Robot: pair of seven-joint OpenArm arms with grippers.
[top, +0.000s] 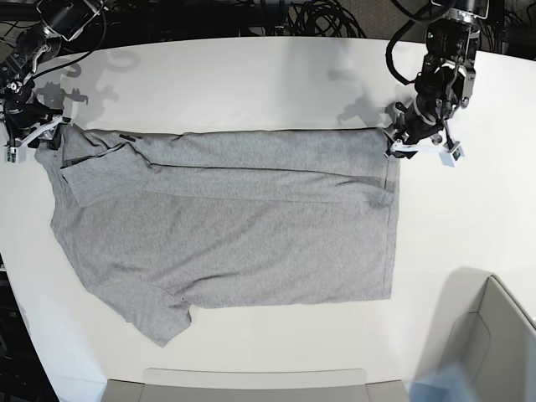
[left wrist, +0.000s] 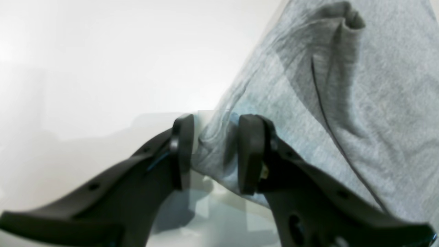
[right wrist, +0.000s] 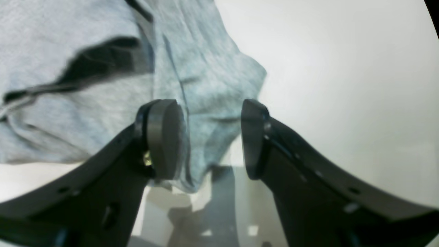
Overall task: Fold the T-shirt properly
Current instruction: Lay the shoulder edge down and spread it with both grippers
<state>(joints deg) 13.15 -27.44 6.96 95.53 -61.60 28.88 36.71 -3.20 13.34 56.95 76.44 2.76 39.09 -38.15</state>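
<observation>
**White table, grey shirt half folded, both tools parted**

White tabletop [top: 251, 75] fills your base view, with black cables along its far edge. You see the T-shirt [top: 226, 243] spread flat across it, its far strip folded toward the middle. Your left gripper [top: 394, 142] sits at the shirt's far right corner, your right gripper [top: 38, 134] at the far left corner.

Your left wrist view shows the jaws apart, a bunched cloth edge [left wrist: 212, 144] between them over plain white surface.

Your right wrist view shows the jaws wide apart, a cloth corner [right wrist: 205, 137] hanging between them, nearer one pad.
</observation>
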